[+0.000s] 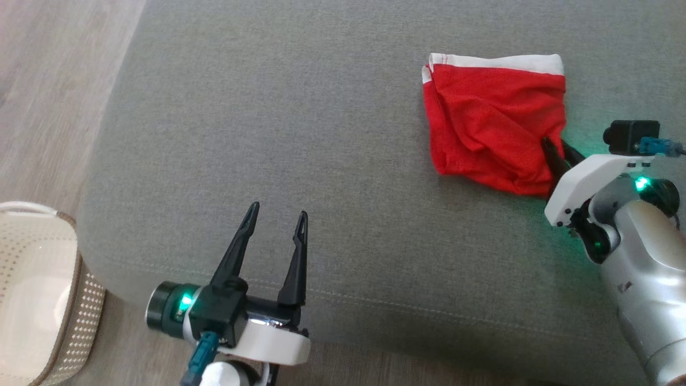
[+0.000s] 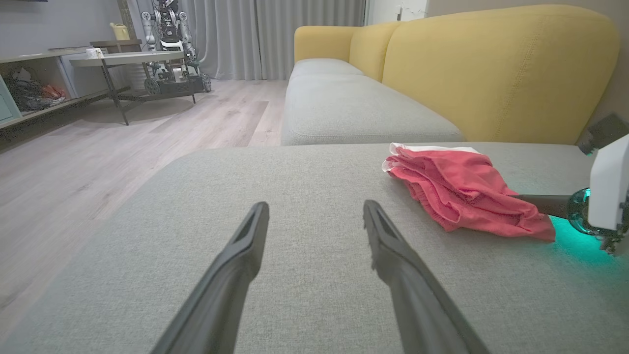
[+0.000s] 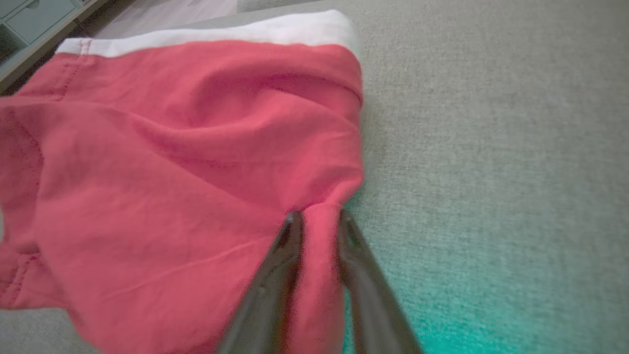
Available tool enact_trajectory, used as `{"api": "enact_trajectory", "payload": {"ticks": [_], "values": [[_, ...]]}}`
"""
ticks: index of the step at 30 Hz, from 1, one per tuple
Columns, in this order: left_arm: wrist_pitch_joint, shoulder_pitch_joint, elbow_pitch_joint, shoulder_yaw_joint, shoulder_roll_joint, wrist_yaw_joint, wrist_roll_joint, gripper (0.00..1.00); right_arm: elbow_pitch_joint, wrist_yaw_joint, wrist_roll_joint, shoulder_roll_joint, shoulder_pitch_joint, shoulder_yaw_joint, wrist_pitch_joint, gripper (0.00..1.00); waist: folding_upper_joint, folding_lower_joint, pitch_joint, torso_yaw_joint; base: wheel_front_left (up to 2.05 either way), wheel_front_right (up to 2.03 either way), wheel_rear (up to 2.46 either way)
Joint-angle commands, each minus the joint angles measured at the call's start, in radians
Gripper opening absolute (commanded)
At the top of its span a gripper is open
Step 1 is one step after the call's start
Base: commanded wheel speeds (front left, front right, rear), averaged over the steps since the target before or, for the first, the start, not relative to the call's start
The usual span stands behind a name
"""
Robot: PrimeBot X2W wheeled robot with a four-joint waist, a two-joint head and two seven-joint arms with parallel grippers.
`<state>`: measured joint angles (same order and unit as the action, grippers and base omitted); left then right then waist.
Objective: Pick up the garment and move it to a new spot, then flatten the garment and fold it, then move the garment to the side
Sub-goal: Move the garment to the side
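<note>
The right jaws are almost closed on a ridge of the red garment (image 1: 493,123), pinching the corner nearest them. Their tips sink into the cloth, so how much they hold is hard to tell. The rest lies crumpled beyond the tips on the grey sofa cushion (image 1: 321,134), while the left jaws stand wide apart and empty, the garment well off to their right.

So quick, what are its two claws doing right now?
Left gripper: open, holding nothing.
Right gripper: closing on a fold of the red garment.
</note>
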<state>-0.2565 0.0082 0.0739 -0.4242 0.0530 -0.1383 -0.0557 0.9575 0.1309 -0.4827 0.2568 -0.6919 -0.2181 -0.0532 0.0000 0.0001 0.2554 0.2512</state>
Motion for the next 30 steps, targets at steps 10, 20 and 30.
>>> {"api": "enact_trajectory", "payload": {"ticks": [10, 20, 30], "values": [[-0.005, -0.045, 0.043, 0.039, -0.003, -0.001, 0.014, 1.0, -0.057, 0.0, -0.049, 0.056, -0.062, -0.084, -0.091, 0.0, 0.0, -0.0001, 0.021, -0.126, 0.0, 0.0, 0.0], [-0.005, -0.08, 0.058, 0.066, 0.022, 0.026, 0.046, 1.0, -0.168, 0.0, -0.031, 0.128, -0.103, -0.053, -0.121, 0.0, 0.0, -0.0001, 0.084, -0.345, 0.0, 0.0, 0.0], [-0.005, -0.095, 0.066, 0.074, 0.039, 0.023, 0.053, 1.0, -0.281, 0.0, 0.03, 0.195, -0.035, 0.104, -0.073, 0.0, 0.0, -0.0001, 0.123, -0.432, 0.0, 0.0, 0.0]]}}
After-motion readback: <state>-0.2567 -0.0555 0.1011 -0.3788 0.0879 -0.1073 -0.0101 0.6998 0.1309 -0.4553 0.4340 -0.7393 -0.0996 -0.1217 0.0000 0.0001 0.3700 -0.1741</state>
